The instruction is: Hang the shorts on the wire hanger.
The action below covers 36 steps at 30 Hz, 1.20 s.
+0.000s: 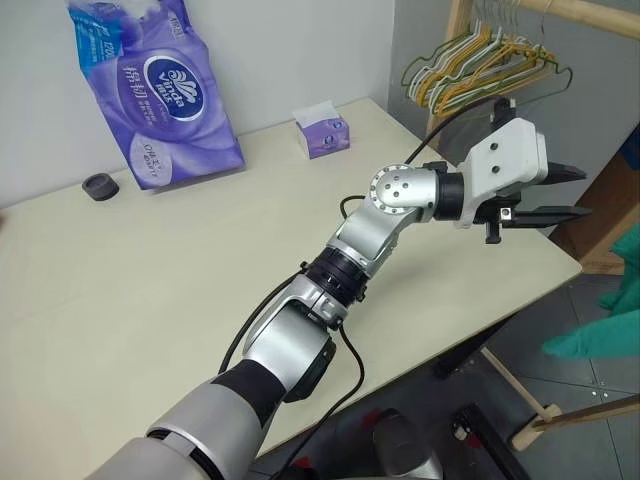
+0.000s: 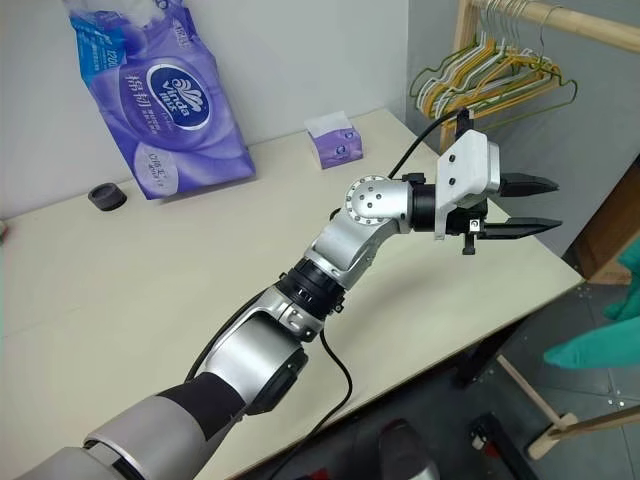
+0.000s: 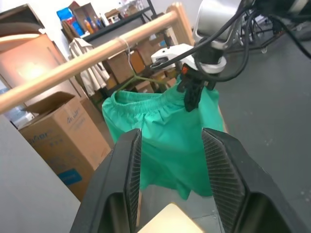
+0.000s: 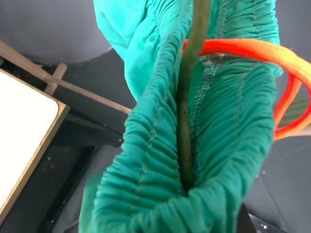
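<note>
The teal-green shorts (image 3: 165, 131) hang from the wire hanger (image 3: 140, 78), whose hook sits over a wooden rail (image 3: 87, 60). My right gripper (image 3: 191, 97) is shut on the gathered waistband at one end. Up close, the green hanger wire (image 4: 192, 87) runs through the bunched waistband (image 4: 155, 160), beside the orange drawstring (image 4: 252, 48). A part of the shorts (image 1: 608, 322) shows past the table's right edge. My left gripper (image 1: 586, 192) is held out over the table's right corner, pointing right toward the shorts. It is open with nothing between its fingers.
On the cream table (image 1: 150, 300) stand a purple tissue pack (image 1: 160, 80), a small tissue box (image 1: 322, 132) and a black cap (image 1: 100, 186). Bunched yellow and green hangers (image 1: 480, 60) hang on the wooden rack (image 2: 560, 20). Cardboard boxes (image 3: 58, 136) stand behind the rail.
</note>
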Motion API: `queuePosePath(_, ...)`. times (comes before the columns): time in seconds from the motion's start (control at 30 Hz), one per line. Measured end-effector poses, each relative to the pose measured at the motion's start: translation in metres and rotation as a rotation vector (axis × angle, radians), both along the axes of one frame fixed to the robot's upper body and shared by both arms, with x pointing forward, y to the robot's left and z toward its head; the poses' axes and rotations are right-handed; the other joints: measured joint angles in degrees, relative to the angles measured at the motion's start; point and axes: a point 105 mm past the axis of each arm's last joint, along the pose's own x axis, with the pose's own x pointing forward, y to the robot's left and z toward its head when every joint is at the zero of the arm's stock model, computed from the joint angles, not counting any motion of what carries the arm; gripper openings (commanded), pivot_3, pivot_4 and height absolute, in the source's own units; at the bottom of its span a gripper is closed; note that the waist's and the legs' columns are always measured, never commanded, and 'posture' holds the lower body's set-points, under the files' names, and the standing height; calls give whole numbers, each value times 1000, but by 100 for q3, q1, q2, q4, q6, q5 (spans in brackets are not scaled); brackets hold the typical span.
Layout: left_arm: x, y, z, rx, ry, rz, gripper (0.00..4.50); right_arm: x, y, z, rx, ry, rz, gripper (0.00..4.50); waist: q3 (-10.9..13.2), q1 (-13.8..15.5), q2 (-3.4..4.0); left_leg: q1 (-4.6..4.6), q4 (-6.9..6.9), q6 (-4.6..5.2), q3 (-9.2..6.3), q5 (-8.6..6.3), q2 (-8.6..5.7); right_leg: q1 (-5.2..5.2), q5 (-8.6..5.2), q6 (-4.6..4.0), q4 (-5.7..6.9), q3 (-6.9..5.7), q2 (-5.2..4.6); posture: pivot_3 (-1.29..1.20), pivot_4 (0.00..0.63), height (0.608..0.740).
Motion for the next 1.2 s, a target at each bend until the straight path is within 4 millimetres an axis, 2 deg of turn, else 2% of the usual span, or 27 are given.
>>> queuePosePath(0.27,2,-3,6,-6,-21,-4,2050,6,2,0,-6,-34,-10,0,1,-84,-2,-1,-1,1,-2,-1,0,-1,0,0,0,-1,-1,-552,144,740)
queuePosePath(0.5,-1,0,10,-41,45,-67,2050,5,1,1,-8,-45,-25,0,1,-101,-2,0,0,2,-1,-1,0,-1,0,0,1,0,-1,-560,141,740)
queuePosePath(0.63,-15,0,7,13,80,-185,2804,6,1,3,-7,-53,-25,0,1,-106,-1,-1,0,1,-1,-1,-1,-2,0,0,1,0,-1,-559,139,740)
queuePosePath(0.73,-30,-2,5,73,55,-274,3672,7,2,4,-6,-60,-21,775,1,-119,-1,0,0,1,0,-1,-1,0,1,-1,1,1,-1,-558,135,740)
queuePosePath(0.83,-34,-3,6,81,42,-288,4499,9,3,3,-8,-65,-20,1591,1,-126,-1,2,3,2,5,-1,-1,0,3,1,2,5,-1,-559,133,740)
queuePosePath(1.13,-33,-4,8,64,30,-266,4500,10,1,18,-88,-128,-67,4479,-1,-135,1,10,3,3,15,-1,-1,2,4,4,3,15,-2,-562,128,740)
queuePosePath(1.2,-32,-4,8,61,25,-260,4500,10,1,22,-113,-145,-82,4479,-1,-135,2,11,3,3,15,-1,0,2,4,4,3,15,-2,-564,127,740)
